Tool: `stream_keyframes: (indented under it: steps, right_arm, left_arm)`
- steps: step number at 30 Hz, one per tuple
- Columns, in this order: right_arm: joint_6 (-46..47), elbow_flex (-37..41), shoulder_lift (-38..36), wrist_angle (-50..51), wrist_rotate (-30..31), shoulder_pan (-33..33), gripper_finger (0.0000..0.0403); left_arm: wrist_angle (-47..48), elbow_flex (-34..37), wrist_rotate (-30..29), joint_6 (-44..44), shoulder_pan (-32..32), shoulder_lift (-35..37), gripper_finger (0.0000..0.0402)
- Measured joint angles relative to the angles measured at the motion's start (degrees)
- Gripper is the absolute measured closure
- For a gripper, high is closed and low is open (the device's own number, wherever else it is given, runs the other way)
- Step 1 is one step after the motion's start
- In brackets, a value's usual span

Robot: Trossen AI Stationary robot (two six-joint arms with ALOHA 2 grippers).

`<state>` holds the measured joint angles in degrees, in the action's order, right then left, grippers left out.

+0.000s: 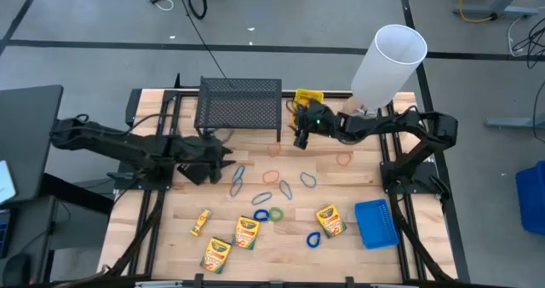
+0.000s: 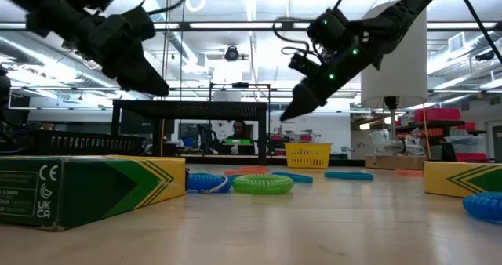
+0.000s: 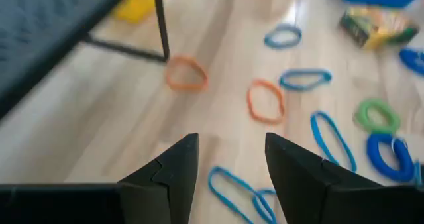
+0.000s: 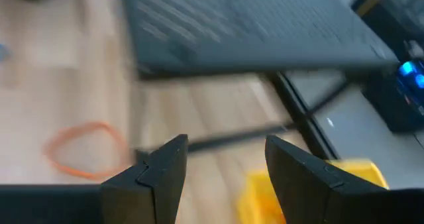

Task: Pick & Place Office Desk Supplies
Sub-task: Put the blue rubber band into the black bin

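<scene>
My left gripper hangs open above the table, just near of the black mesh rack; below it lie blue loops and orange loops. My right gripper is open and empty too, in the air by the rack's right end, over the yellow bin and an orange loop. The yellow bin stands at the far edge. Several crayon boxes lie flat near the front. Green and blue loops are scattered mid-table. A blue bin sits at front right.
The black mesh rack stands on thin legs at the far middle of the table. A tall white cylinder rises at the far right behind my right arm. In the low view a crayon box lies close to the near edge.
</scene>
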<state>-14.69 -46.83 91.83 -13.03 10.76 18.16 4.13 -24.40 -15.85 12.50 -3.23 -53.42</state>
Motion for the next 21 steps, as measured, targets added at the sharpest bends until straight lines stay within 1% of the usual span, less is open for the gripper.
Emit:
stream_keyframes:
  steps: [3, 6, 8, 11, 15, 21]
  right_arm:
    - [-0.7, 0.0, 0.0, -4.1, 0.0, -4.1, 0.0190]
    - [-1.9, 0.0, 0.0, -9.0, 0.0, -8.0, 0.0190]
    - [-2.7, 0.0, 0.0, -12.4, 0.2, -10.4, 0.0190]
    - [-4.8, 0.0, -0.1, -16.9, 3.1, -13.9, 0.0190]
    - [-8.5, 0.0, -2.0, -17.9, 8.8, -17.8, 0.0190]
    - [-9.8, 0.0, -6.7, -13.5, 13.4, -21.1, 0.0190]
  left_arm:
    - [5.1, -3.4, 0.2, 2.6, -1.6, -5.0, 0.0221]
    - [7.9, -5.6, 2.4, 5.1, -2.7, -10.1, 0.0221]
    - [8.3, -6.3, 4.0, 6.8, -3.4, -13.4, 0.0221]
    - [8.4, -7.1, 5.5, 8.8, -4.4, -17.7, 0.0221]
    - [9.4, -8.2, 5.7, 11.1, -4.8, -21.8, 0.0221]
    - [9.3, -10.3, 6.0, 13.0, -4.7, -26.4, 0.0221]
